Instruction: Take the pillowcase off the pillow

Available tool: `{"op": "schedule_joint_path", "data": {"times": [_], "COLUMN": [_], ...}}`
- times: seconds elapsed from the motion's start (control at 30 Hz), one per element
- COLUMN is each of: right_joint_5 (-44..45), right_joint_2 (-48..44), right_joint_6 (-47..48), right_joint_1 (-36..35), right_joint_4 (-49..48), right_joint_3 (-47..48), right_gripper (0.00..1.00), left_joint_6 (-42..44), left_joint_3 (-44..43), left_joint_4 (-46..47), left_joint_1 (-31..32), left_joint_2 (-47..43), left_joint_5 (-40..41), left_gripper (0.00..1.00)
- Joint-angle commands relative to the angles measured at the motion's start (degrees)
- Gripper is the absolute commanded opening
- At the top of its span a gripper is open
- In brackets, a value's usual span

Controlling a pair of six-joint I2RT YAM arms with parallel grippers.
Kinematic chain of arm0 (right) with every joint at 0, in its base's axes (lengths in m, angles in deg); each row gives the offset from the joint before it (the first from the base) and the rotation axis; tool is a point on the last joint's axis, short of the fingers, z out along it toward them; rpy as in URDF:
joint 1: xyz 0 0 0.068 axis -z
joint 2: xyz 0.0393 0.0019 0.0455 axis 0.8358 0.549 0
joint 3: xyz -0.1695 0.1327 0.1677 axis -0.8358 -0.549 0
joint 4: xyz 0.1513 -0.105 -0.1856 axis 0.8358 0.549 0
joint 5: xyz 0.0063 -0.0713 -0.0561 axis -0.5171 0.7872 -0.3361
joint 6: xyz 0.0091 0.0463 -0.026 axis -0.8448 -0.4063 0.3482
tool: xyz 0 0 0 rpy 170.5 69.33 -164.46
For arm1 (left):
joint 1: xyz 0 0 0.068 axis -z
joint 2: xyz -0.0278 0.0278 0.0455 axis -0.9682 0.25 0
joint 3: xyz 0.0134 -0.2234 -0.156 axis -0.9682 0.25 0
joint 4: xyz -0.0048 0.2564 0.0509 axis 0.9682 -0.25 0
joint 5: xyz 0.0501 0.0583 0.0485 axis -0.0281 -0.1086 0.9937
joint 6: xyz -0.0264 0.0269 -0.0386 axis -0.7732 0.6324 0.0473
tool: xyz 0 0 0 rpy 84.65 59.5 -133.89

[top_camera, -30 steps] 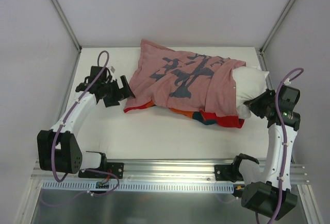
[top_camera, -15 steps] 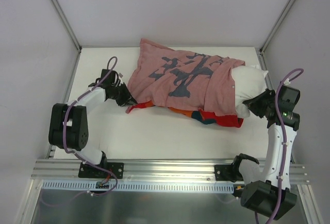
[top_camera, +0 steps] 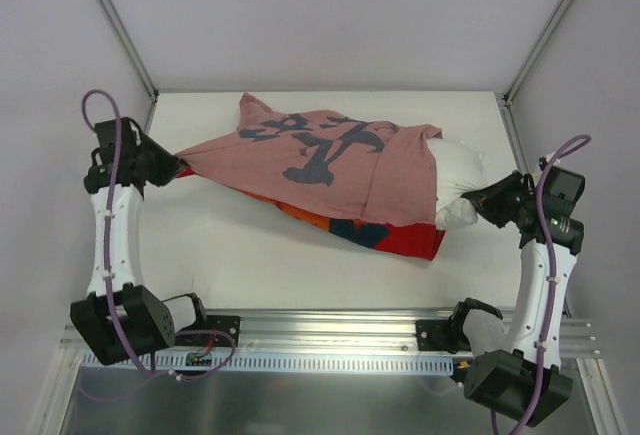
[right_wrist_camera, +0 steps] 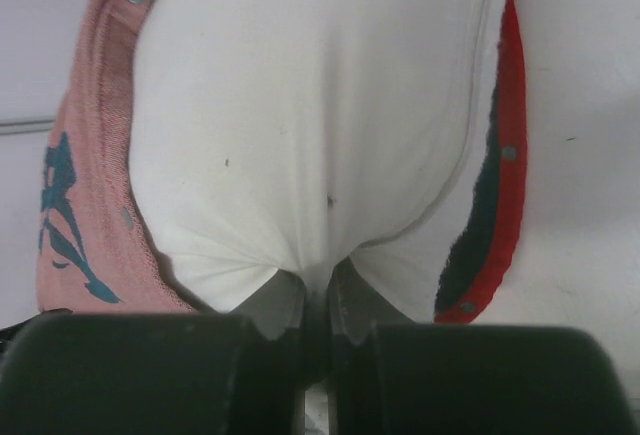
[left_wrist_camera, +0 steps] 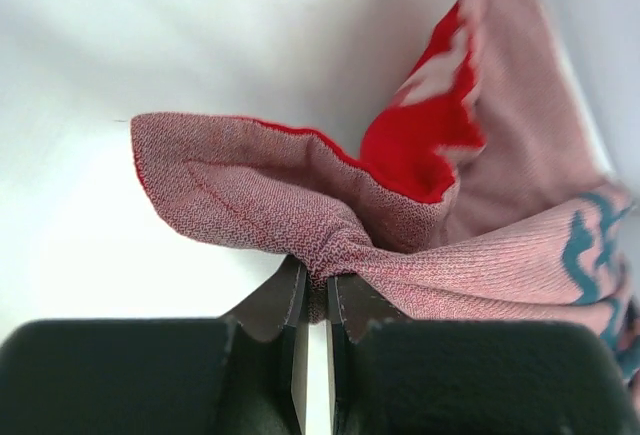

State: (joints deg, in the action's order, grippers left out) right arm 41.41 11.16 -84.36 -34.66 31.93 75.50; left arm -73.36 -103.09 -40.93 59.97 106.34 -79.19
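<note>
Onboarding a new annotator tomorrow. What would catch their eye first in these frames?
The faded-pink pillowcase with dark blue characters is stretched across the middle of the top view, with its red face showing along the near edge. Jaws of the left arm are shut on its left corner. At the right, the white pillow bulges out of the open end, pinched by jaws of the right arm.

A high camera looks down over the whole worktop (top_camera: 300, 265). Close wrist cameras face the pillowcase (left_wrist_camera: 300, 205) corner and the pillow (right_wrist_camera: 300, 105) end.
</note>
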Motion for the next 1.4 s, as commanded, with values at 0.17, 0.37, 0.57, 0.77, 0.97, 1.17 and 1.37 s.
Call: {"op": "schedule_joint_path", "data": {"times": [0.17, 0.37, 0.57, 0.77, 0.97, 1.17, 1.37], "right_joint_5": [-2.0, 1.0, 6.0, 12.2, 11.4, 1.2, 6.5], "right_joint_2": [-0.1, 0.9, 1.1, -0.6, 1.0, 9.7, 24.1], "right_joint_6": [-7.9, -5.9, -0.9, 5.7, 7.9, 4.9, 6.8], "right_joint_1": [1.6, 1.7, 1.7, 0.1, -0.3, -0.6, -7.0], "right_joint_4": [-9.1, -4.0, 4.5, 9.6, 8.1, -1.1, -2.0], "right_joint_3": [15.2, 29.1, 41.6, 48.9, 47.7, 32.9, 31.1], "right_gripper": [0.01, 0.01, 0.01, 0.01, 0.01, 0.01, 0.01], "left_joint_6": [-0.1, 1.6, -2.2, 0.8, 1.5, 5.0, 9.3], "left_joint_3": [-12.0, -21.5, -36.3, -44.3, -44.0, -39.4, -40.2], "left_joint_4": [-7.2, -10.2, -14.9, -16.9, -16.7, -16.7, -16.8], "left_joint_1": [-10.6, -12.4, -19.5, -19.5, -19.4, -11.7, 2.8], "left_joint_2": [-9.1, -8.2, -4.3, -3.9, 0.2, 7.2, 17.1], "left_joint_5": [12.4, 15.7, 10.0, 12.9, 4.2, 6.0, 12.1], "left_gripper": [0.00, 0.00, 0.00, 0.00, 0.00, 0.00, 0.00]}}
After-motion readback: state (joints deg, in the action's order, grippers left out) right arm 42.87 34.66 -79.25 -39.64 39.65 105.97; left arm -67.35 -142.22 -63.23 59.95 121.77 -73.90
